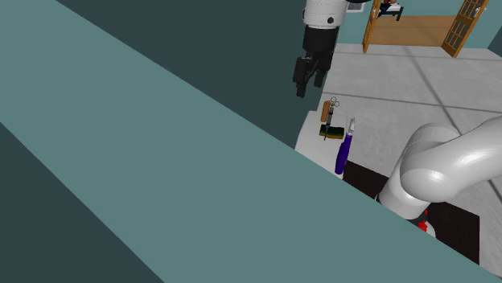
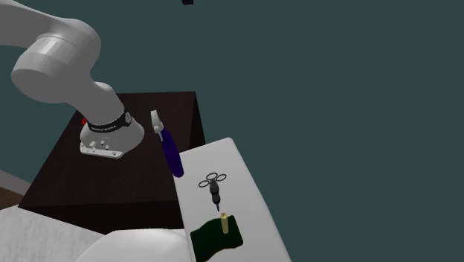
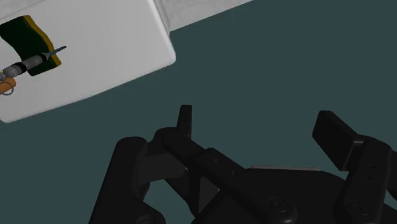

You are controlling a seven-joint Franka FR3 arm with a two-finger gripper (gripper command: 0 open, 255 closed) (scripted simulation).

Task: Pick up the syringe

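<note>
My all-black two-finger gripper (image 3: 256,116) hangs spread and empty beyond the corner of the white flat table (image 3: 108,63), while the slim ring-handled syringe (image 3: 27,62) stands upright on that table, needle end down just beside a dark green pad (image 3: 22,33), well apart from me.

White arm (image 1: 441,158) bent at the elbow, wrist high, black jaws apart, pointing down, empty

Black claw (image 1: 309,85) — dark-green pad (image 2: 213,240)
</note>
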